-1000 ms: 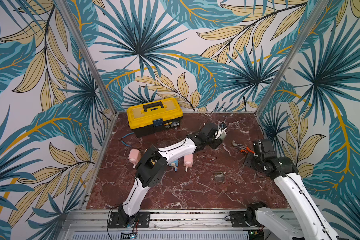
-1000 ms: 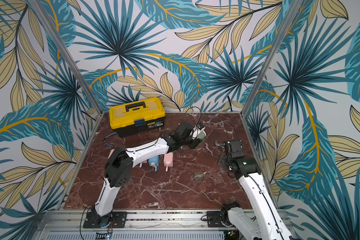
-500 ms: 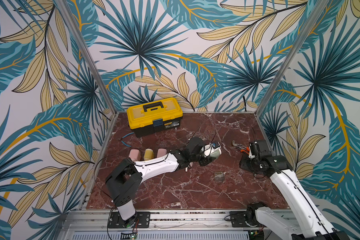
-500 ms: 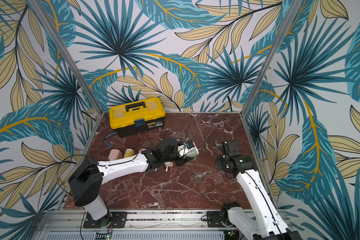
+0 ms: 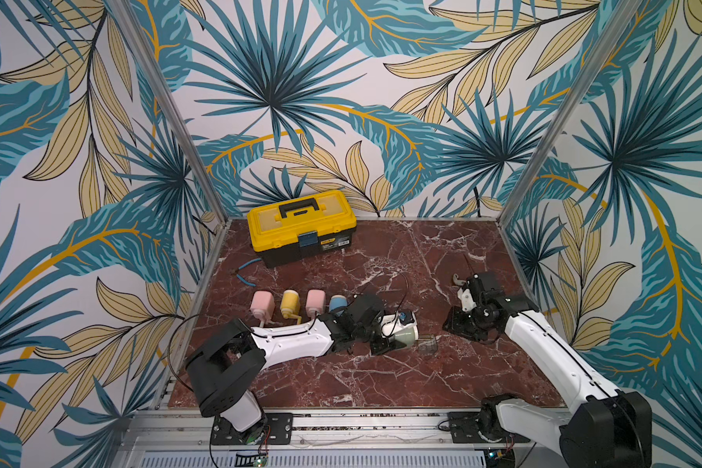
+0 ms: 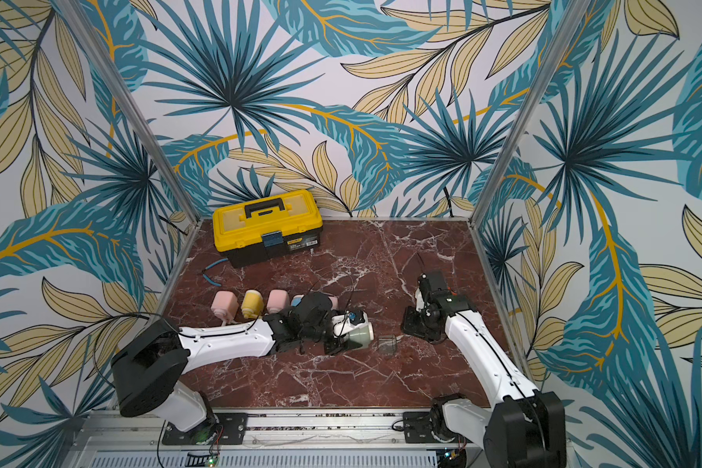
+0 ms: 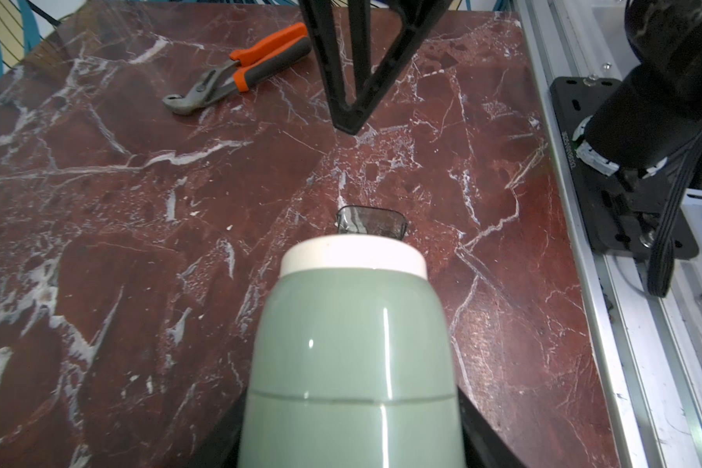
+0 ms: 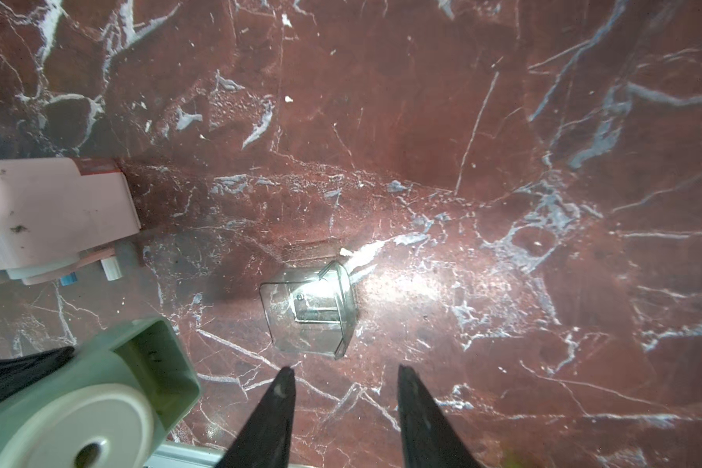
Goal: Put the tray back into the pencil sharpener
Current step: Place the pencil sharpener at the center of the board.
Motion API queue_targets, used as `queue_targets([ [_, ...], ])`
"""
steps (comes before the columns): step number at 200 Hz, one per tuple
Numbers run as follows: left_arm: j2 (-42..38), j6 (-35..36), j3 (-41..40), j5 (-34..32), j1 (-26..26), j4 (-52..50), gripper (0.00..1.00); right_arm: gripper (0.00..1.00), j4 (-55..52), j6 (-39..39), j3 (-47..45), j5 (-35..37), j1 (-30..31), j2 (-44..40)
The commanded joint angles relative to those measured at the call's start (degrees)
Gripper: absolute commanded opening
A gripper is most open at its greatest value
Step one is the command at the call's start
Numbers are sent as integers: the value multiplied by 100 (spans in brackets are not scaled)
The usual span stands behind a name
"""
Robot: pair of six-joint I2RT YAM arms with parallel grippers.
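Note:
My left gripper [image 5: 386,338] is shut on the pale green pencil sharpener [image 5: 402,334] [image 6: 357,334], which it holds low over the marble with the white end [image 7: 353,253] toward the tray. The sharpener's empty slot [image 8: 167,364] shows in the right wrist view. The tray [image 5: 427,344] [image 6: 386,344] [image 8: 311,310] is small and clear, and lies on the table just beyond that end, apart from the sharpener. My right gripper [image 8: 343,375] [image 5: 461,324] hangs close by the tray, open, with nothing between its fingers [image 7: 349,113].
A yellow toolbox [image 5: 300,227] stands at the back left. A row of pink, yellow and blue sharpeners [image 5: 286,304] sits behind my left arm. Orange-handled pliers [image 7: 240,69] lie behind my right gripper. A blue-handled tool [image 5: 244,271] is near the left wall. The metal rail [image 7: 625,324] marks the front edge.
My left arm has carried the green sharpener from the back middle down to the tray. My right gripper has come in toward the tray and its fingers have narrowed a little.

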Motion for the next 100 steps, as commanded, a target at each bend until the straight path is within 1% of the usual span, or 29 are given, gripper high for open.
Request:
queue_targets([
  [1, 139, -10, -220, 144, -45, 674, 37, 44, 335, 181, -325, -6, 100, 88],
  [26, 276, -112, -352, 145, -52, 955, 38, 44, 592, 325, -488, 126, 216, 107],
  [59, 456, -43, -430, 217, -48, 1034, 40, 44, 707, 339, -506, 193, 308, 273],
  [75, 508, -8, -458, 226, -41, 1065, 44, 44, 750, 330, -510, 224, 338, 319],
  [89, 559, 15, -450, 225, -44, 1080, 51, 44, 768, 306, -509, 250, 361, 353],
  [100, 596, 36, -451, 215, -46, 1091, 53, 44, 769, 279, -500, 268, 370, 388],
])
